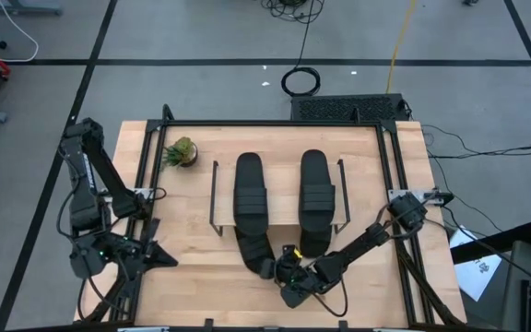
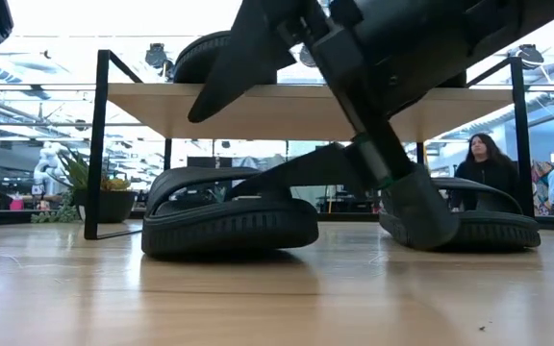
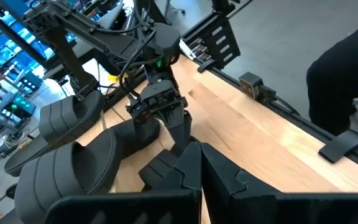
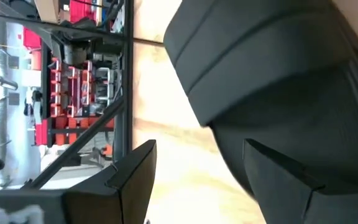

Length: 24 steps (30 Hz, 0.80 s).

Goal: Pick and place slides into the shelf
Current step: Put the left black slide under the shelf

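a: two black ribbed-strap slide sandals (image 1: 248, 189) already up on the top board of the small light-wood shelf with thin black wire sides (image 1: 215, 198), side by side.

b: and underneath? two more black slides on the table, heels under the shelf. left one (image 2: 229, 219) sticking out at the near edge, slanted; right one (image 2: 489, 219) mostly tucked in.

a: right gripper (image 1: 284, 270) low at the toe of that slanted lower slide. fingers parted wide, one finger (image 4: 303, 186) against the sole's edge, the other (image 4: 132, 177) out over bare wood. nothing pinched.

b: pushing or reaching for a hold?

a: cannot tell. probably nudging it further in.

b: left gripper (image 1: 150, 254)?

a: parked at the table's left edge, well away from the shelf. fingers look drawn close together, holding nothing.

b: so nearly done, seemingly. top pair placed, lower pair roughly in, only the slanted slide left to straighten and seat.
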Motion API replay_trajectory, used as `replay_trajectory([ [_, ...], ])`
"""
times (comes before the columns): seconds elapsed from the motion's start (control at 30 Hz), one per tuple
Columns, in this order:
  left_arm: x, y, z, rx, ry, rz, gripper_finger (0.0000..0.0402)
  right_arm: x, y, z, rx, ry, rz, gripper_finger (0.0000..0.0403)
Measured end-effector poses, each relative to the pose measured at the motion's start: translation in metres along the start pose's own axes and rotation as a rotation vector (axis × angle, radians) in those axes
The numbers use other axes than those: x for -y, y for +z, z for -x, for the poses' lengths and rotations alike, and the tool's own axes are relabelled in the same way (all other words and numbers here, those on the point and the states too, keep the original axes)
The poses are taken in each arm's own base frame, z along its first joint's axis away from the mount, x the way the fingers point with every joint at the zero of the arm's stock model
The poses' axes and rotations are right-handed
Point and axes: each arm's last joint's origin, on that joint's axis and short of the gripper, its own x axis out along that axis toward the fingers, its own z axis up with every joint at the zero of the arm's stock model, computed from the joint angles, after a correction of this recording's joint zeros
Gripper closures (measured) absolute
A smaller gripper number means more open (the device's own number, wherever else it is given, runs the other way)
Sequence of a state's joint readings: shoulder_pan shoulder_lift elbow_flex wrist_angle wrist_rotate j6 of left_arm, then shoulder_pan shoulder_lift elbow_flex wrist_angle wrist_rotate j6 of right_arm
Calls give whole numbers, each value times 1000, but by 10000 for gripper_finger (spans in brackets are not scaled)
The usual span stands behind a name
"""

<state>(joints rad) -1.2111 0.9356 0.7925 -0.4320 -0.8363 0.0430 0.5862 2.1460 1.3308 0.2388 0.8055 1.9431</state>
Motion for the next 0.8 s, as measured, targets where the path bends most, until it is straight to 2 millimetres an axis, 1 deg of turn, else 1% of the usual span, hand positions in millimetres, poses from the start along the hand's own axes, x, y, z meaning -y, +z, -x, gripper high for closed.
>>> replay_trajectory([
  [0.1, 1, 0, 1, 3, 1, 1, 399, -1, -8, 7, -29, 30, -7, 171],
  [0.17, 1, 0, 1, 5, 2, -1, 400, -5, -16, 14, -56, 89, 9, 171],
  [0.23, 2, 0, 2, 6, 5, -11, 399, -13, -24, 23, -54, 178, 60, 171],
  [0.3, 2, 0, 2, 7, 6, -15, 399, -25, -31, 35, -25, 286, 166, 171],
  [0.37, 2, 1, 2, 8, 6, -17, 401, -40, -36, 50, 46, 412, 326, 171],
  [0.43, 1, 1, 2, 14, 7, -25, 400, -54, -39, 69, 131, 532, 540, 172],
  [0.53, 1, 3, 2, 25, 8, -41, 400, -67, -42, 98, 294, 677, 865, 176],
  [0.63, 0, 6, 1, 45, 17, -41, 400, -67, -46, 118, 440, 695, 1148, 189],
  [0.73, -5, 9, -3, 61, 47, -11, 399, -65, -50, 125, 537, 652, 1410, 205],
  [0.8, -9, 9, -6, 54, 74, 18, 401, -67, -47, 127, 618, 582, 1550, 217],
])
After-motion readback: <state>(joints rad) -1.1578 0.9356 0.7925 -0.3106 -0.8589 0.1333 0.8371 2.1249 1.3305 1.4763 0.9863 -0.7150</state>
